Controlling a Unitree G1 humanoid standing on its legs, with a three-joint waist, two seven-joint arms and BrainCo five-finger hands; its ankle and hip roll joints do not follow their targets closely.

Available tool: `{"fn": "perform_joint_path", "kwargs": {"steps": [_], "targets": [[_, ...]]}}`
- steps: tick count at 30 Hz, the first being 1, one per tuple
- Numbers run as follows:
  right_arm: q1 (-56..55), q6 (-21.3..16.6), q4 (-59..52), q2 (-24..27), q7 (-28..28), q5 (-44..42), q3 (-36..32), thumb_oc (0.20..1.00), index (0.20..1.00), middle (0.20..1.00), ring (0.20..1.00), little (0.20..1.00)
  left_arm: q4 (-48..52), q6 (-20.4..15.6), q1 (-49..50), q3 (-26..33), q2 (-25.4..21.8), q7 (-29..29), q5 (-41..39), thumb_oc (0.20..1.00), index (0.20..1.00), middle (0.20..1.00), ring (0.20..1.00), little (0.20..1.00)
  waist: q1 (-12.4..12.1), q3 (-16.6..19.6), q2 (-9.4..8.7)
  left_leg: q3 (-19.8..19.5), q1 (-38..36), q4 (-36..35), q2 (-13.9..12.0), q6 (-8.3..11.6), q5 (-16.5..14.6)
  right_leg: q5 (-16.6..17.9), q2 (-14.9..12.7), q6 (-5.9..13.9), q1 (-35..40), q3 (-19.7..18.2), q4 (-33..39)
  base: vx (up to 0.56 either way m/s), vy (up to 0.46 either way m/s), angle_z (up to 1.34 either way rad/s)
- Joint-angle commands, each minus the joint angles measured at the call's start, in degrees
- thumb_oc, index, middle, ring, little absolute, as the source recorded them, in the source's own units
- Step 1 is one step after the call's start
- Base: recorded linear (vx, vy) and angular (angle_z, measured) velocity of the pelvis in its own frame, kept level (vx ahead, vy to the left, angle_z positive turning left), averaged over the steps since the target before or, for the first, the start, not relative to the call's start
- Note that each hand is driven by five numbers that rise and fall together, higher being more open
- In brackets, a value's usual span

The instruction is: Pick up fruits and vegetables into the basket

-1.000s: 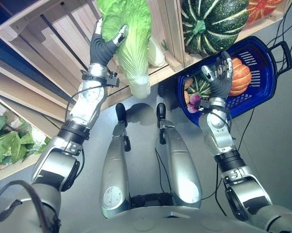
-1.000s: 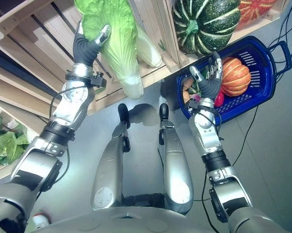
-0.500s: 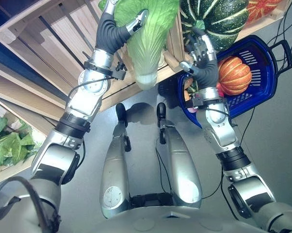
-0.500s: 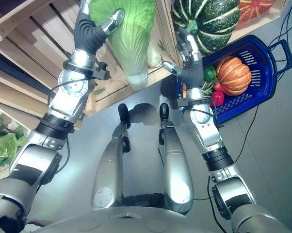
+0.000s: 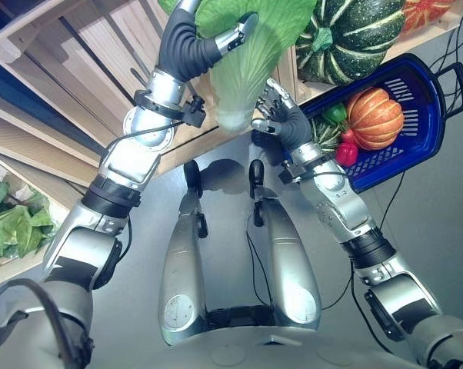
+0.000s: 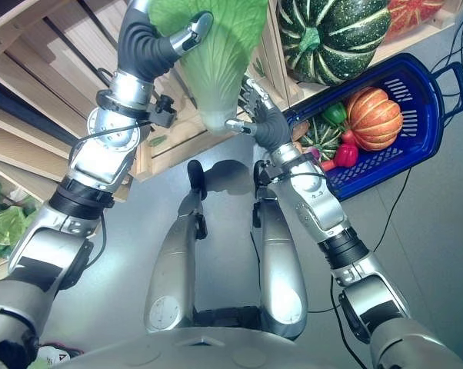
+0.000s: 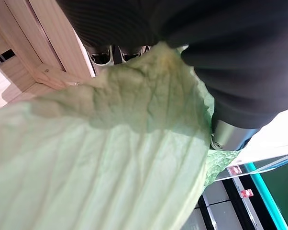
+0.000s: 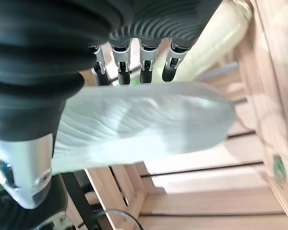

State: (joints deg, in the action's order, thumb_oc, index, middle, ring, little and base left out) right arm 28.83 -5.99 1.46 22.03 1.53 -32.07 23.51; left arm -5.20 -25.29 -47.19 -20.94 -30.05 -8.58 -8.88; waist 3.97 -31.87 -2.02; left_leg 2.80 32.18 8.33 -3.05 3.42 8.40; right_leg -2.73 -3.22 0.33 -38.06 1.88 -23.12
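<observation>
Green cabbage [image 5: 251, 58] clamped in left robot hand [image 5: 187, 48], right robot hand [image 5: 281, 123] now open beside its base, moved from basket [image 5: 416, 108]

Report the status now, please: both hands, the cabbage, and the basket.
Left hand shut on napa cabbage, held up before the wooden crates. Right hand open, at its white stem end. Blue basket to the right, already holding an orange pumpkin.
</observation>
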Motion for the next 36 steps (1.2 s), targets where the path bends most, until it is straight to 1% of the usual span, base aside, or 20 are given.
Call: {"fn": "perform_joint_path", "kwargs": {"steps": [1,11,17,23,30,31,32,36], "targets": [[0.3,-1.5,-7.2,0.1,1.1,-1.8,0.8,1.000,1.000,1.000,1.000,1.000,8.2,-4.9,-2.8,-1.0,-0.2,-0.2,0.7,0.200,0.200,0.200,0.200,0.200,0.3,2.1,-0.78,-0.2,0.6,3.3,1.7,-0.94,-5.4,3.2,1.2,2.16,4.6,0.9,7.8,0.00,0.000,0.00],[1.4,-1.6,-8.0,-1.1,0.2,-1.4,1.7,1.000,1.000,1.000,1.000,1.000,10.3,-5.0,-2.3,-1.4,1.3,2.7,-2.3,0.200,0.200,0.200,0.200,0.200,0.0,2.1,-1.01,-0.4,1.2,3.3,1.9,-1.01,-5.4,3.3,1.5,2.17,4.2,0.8,7.9,0.00,0.000,0.00],[2.3,-2.1,-7.6,-1.6,-0.5,-0.8,1.9,1.000,1.000,1.000,1.000,1.000,10.8,-4.8,-1.9,-1.9,2.3,6.4,-5.5,0.200,0.200,0.200,0.200,0.200,-0.2,2.1,-1.14,-0.5,0.9,3.2,2.0,-1.08,-5.5,3.4,1.5,2.23,4.4,0.9,8.0,0.00,0.000,0.00],[2.8,-2.2,-7.4,-1.8,-2.3,-0.1,1.7,1.000,1.000,1.000,1.000,1.000,12.0,-4.5,-1.6,-2.5,3.3,8.7,-7.3,0.200,0.200,0.200,0.200,0.200,-0.3,2.1,-1.19,-0.5,0.8,3.1,2.1,-1.21,-5.6,3.5,1.5,2.26,4.5,0.9,8.2,0.00,0.000,0.00],[3.1,-2.1,-7.6,-2.2,-1.8,0.1,1.8,1.000,1.000,1.000,1.000,1.000,13.1,-3.8,-1.4,-3.2,4.3,9.5,-7.2,0.200,0.200,0.200,0.200,0.200,-0.3,2.1,-1.32,-0.5,0.5,2.7,2.2,-1.33,-5.6,3.6,1.5,2.34,4.6,0.9,8.5,0.00,0.000,0.00],[3.1,-2.3,-7.6,-2.1,-1.9,0.3,1.8,0.784,0.784,0.784,0.784,0.784,13.1,-3.8,-1.4,-3.2,4.3,9.5,-7.2,0.200,0.200,0.200,0.200,0.200,-0.3,2.1,-1.32,-0.5,0.6,2.7,2.2,-1.33,-5.6,3.6,1.6,2.35,4.5,0.9,8.5,0.00,0.000,0.00],[3.3,-2.4,-7.7,-2.0,-2.0,0.0,1.8,0.200,0.200,0.200,0.200,0.200,13.0,-3.8,-1.5,-3.3,4.2,9.5,-7.4,0.200,0.200,0.200,0.200,0.200,-0.3,2.1,-1.37,-0.5,0.6,2.7,2.2,-1.34,-5.6,3.7,1.6,2.35,4.5,0.9,8.5,0.00,0.000,0.00],[3.5,-2.6,-7.7,-1.9,-2.5,-0.2,1.9,0.200,0.200,0.200,0.200,0.200,12.8,-3.2,-1.5,-3.3,3.8,8.2,-7.2,0.200,0.200,0.200,0.200,0.200,-0.4,2.1,-1.38,-0.6,0.5,2.7,2.3,-1.33,-5.6,3.8,1.5,2.41,4.7,0.9,8.6,0.00,0.000,0.00]]}}
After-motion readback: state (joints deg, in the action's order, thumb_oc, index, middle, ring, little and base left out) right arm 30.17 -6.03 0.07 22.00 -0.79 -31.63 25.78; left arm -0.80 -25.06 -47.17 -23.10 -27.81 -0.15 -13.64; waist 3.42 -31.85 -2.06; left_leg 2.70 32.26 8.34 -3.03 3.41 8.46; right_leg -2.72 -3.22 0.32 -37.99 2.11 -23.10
